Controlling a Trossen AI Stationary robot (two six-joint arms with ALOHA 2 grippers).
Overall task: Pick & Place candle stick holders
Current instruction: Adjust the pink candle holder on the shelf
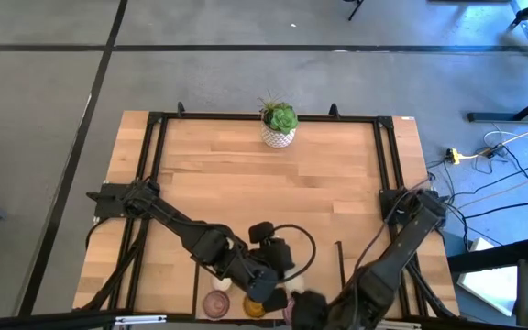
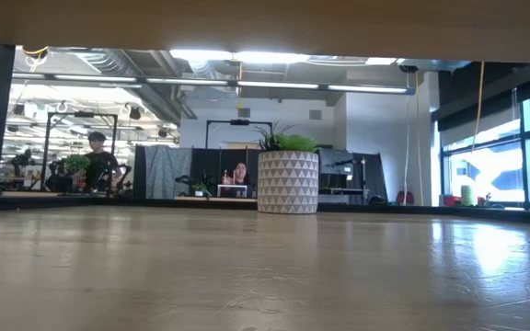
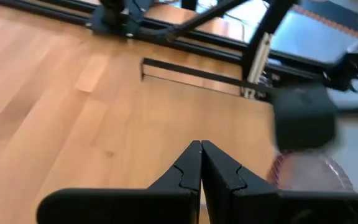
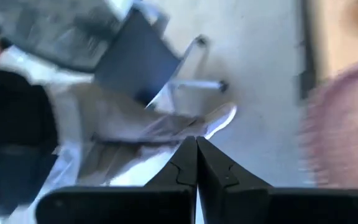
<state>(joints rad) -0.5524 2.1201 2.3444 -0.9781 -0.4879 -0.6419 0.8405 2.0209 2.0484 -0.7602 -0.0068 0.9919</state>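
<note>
Over on the left, the left arm reaches from its mount across the tabletop [image 1: 246,174] toward the near edge, and its hand [image 3: 200,163] is down at the front middle, fingers pressed together, gripping nothing. Just below that arm in the high view, right at the near edge, sits a pink holder [image 1: 217,303], and beside it to the right an amber holder [image 1: 255,307]. A cream holder [image 1: 224,284] peeks out just behind the pink one, close against the arm. The other holders can hardly be made out here, with the arms covering that stretch. The left wrist view catches a blurred pink holder [image 3: 312,172] close beside the closed fingers, under a dark block.

In the middle, well back at the far edge, the plant [image 1: 280,126] stands upright in its white patterned pot; the low view shows it alone on the wood, with a person [image 2: 97,161] far off in the room behind.

On the right, the right arm folds down from its mount to the near edge, its hand [image 4: 196,158] also closed and empty, next to a pinkish holder just right of the amber one. Its wrist view shows a blurred pink shape [image 4: 344,127] at one side and a person's shoe [image 4: 219,119] on the floor beyond.
</note>
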